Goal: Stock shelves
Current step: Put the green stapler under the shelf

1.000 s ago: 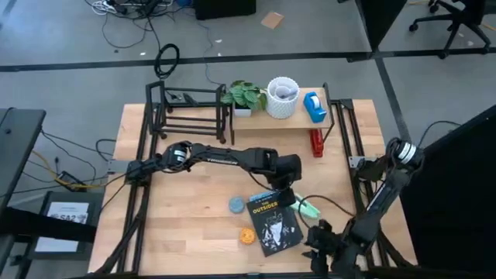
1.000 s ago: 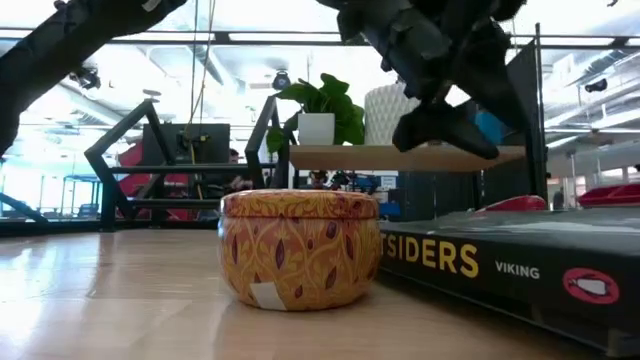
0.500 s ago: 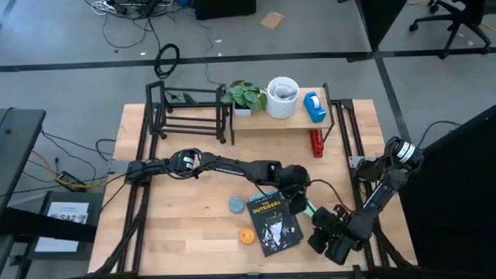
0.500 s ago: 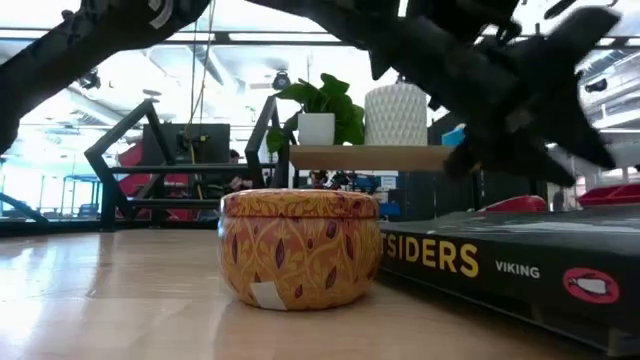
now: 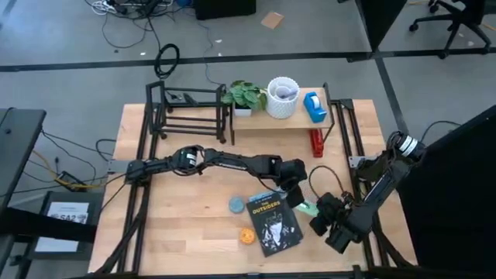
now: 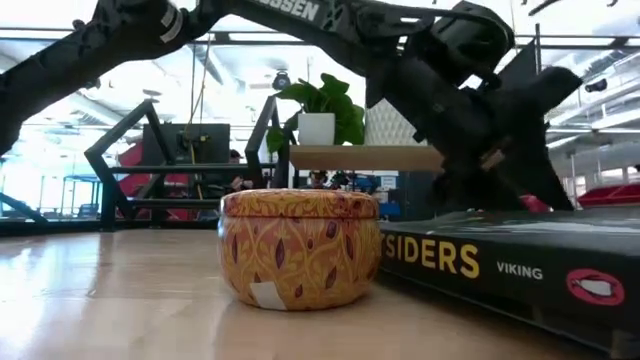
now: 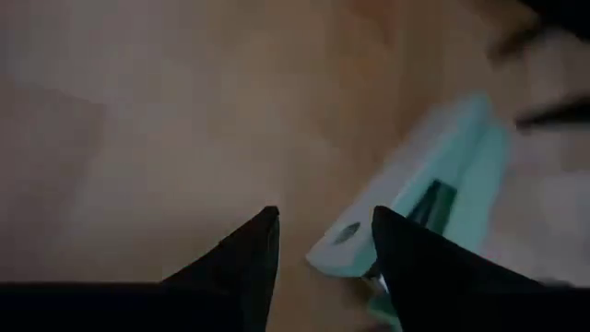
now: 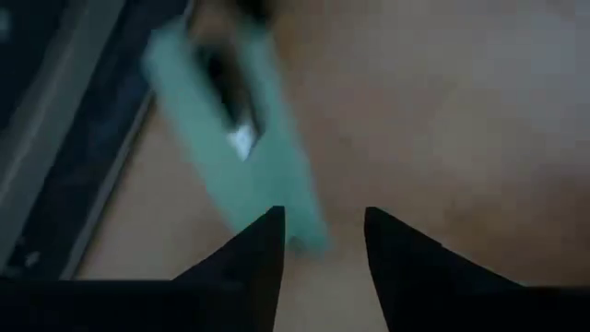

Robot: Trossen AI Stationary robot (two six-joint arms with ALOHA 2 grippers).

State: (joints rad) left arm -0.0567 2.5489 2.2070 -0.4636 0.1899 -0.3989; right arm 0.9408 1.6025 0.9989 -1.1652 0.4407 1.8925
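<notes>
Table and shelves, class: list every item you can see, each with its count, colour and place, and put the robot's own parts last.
Plank shelf: one, light wood, table's far side.
Rod rack: one, black, beside the plank shelf.
Plant: one, green, white pot, on the plank.
Ribbed pot: one, white, on the plank.
Tape dispenser: one, blue, on the plank.
Red item: one, near the plank's end.
Book: one, black, near edge.
Tin: one, orange-gold, beside the book.
Disc: one, grey-blue.
Stapler: one, mint green, beside the book.
Left gripper: open, over the stapler.
Right gripper: open, near the stapler.

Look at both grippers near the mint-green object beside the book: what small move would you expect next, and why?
Probably the left gripper eases down over the mint-green object to close on it. Its fingers are open with the object's near end just ahead of them, lying flat on the table beside the book. The right gripper is open too, close to the other end, so one should yield.
</notes>
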